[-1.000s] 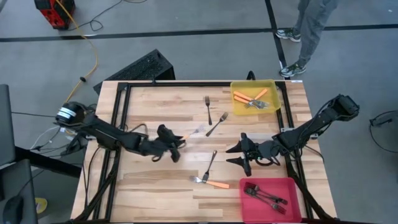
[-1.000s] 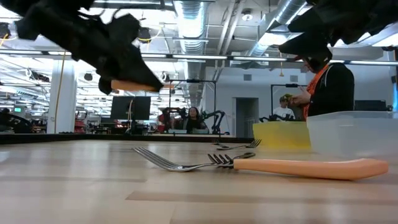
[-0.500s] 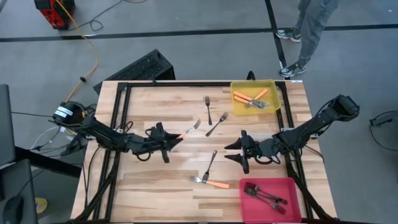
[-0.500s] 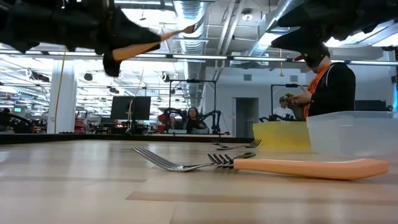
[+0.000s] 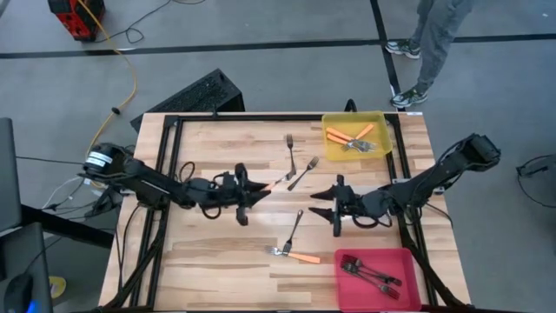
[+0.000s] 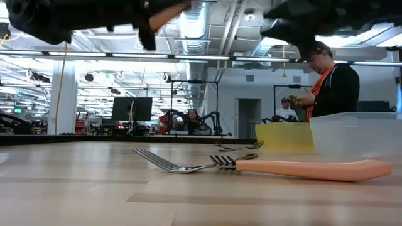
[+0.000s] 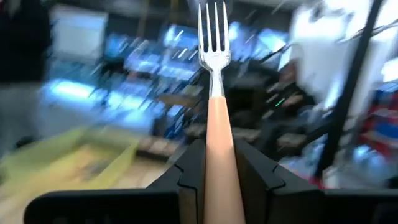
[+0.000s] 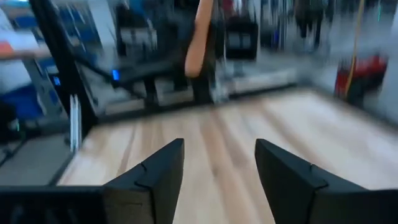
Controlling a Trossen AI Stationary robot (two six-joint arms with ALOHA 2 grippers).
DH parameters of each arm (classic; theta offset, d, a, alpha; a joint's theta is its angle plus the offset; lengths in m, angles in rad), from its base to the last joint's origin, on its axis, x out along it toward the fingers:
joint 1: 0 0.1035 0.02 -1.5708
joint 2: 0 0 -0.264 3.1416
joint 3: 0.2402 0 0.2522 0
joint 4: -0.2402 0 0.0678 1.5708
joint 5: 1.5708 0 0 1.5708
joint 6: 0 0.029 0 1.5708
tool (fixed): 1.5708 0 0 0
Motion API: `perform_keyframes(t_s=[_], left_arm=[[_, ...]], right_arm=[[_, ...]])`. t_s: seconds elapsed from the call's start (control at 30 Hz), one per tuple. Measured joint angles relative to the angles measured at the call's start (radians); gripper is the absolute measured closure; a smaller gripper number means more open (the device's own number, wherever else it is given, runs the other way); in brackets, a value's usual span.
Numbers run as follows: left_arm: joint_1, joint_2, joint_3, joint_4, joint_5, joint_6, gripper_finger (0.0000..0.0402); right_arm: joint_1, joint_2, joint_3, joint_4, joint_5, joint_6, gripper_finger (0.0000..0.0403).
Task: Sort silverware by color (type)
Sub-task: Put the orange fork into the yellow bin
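The slim orange-handled fork with metal tines (image 5: 276, 182), clamped in the left claw (image 5: 252, 195), has been carried across the wooden bench (image 5: 208, 252) toward the right claw (image 5: 327, 201), and its tines, earlier angled up and away, are now pointed ahead of the left claw. The right claw has been shifted slightly toward the left claw and raised, its fingers (image 8: 152, 177) kept spread.
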Motion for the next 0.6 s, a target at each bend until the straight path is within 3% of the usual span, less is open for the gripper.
perform_keyframes(t_s=[0.13,0.27,0.37,0.6], left_arm=[[0.0,0.045,0.0,0.18,0.119,0.064,0.0356],[0.0,0.117,0.0,0.304,0.137,0.093,0.0356],[0.002,0.175,0.0,0.38,0.144,0.094,0.0356],[0.001,0.241,0.0,0.408,0.148,0.103,0.0356]], right_arm=[[-0.023,0.091,0.001,0.303,-0.006,-0.2,0.0175],[-0.062,0.221,0.01,0.573,-0.133,-0.315,0.0171],[-0.094,0.313,0.043,0.65,-0.183,-0.332,0.0165],[-0.159,0.437,0.172,0.655,-0.178,-0.334,0.0133]])
